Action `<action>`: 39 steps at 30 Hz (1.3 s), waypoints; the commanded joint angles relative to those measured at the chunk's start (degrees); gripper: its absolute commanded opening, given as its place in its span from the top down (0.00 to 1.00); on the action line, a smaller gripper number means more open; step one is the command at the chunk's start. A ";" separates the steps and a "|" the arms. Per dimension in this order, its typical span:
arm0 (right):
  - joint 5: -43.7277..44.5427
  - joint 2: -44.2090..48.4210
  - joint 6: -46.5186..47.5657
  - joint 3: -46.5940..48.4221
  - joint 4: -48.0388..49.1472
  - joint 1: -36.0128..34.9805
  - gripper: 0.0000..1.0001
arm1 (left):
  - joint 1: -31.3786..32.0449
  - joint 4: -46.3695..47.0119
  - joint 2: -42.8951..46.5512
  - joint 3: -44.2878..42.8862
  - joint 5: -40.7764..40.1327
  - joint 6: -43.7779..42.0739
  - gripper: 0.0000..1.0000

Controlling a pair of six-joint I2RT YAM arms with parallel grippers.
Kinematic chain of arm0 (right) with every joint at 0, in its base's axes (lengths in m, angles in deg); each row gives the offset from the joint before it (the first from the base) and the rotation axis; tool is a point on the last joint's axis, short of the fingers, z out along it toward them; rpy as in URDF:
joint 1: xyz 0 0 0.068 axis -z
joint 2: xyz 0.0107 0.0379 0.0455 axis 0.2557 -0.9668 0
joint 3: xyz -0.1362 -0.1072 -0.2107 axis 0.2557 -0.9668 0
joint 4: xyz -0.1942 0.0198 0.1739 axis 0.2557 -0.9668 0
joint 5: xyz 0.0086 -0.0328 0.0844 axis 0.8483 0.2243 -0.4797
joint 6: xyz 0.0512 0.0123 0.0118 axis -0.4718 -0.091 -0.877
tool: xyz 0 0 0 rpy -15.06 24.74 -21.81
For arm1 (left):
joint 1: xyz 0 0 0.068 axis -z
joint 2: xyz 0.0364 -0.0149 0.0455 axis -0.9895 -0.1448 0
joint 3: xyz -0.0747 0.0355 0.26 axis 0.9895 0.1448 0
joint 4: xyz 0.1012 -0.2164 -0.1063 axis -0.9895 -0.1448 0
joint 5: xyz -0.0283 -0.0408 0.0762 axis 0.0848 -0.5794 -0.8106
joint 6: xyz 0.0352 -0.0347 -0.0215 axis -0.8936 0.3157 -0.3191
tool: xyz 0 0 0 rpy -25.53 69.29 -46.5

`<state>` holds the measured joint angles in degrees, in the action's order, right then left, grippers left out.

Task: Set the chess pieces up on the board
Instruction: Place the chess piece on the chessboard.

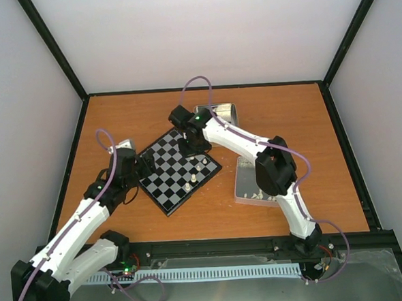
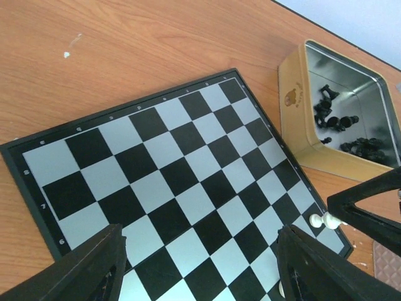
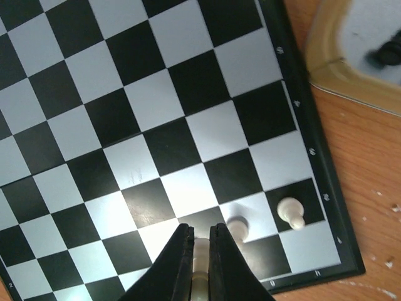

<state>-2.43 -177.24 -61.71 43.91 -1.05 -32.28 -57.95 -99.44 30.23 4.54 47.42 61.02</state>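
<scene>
The board lies tilted in the middle of the table. It fills the left wrist view and the right wrist view. My right gripper is shut on a cream-white chess piece, low over the squares near the board's numbered edge. In the top view the right gripper is over the far part of the board. Two white pieces stand on squares beside it. My left gripper is open and empty above the board. In the top view the left gripper is at the board's left edge.
A gold-sided tin holding several black chessmen stands just off the board's far corner, and shows in the top view. A flat metal tray with white pieces lies to the right of the board, under the right arm.
</scene>
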 commanded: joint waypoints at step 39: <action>-0.46 -10.72 6.02 3.85 -5.42 -3.58 0.85 | -0.43 -7.73 6.16 1.15 -15.05 8.03 0.34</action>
<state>-2.75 -187.20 -56.16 48.09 -6.36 -35.27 -57.95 -106.79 35.89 5.57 33.10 67.99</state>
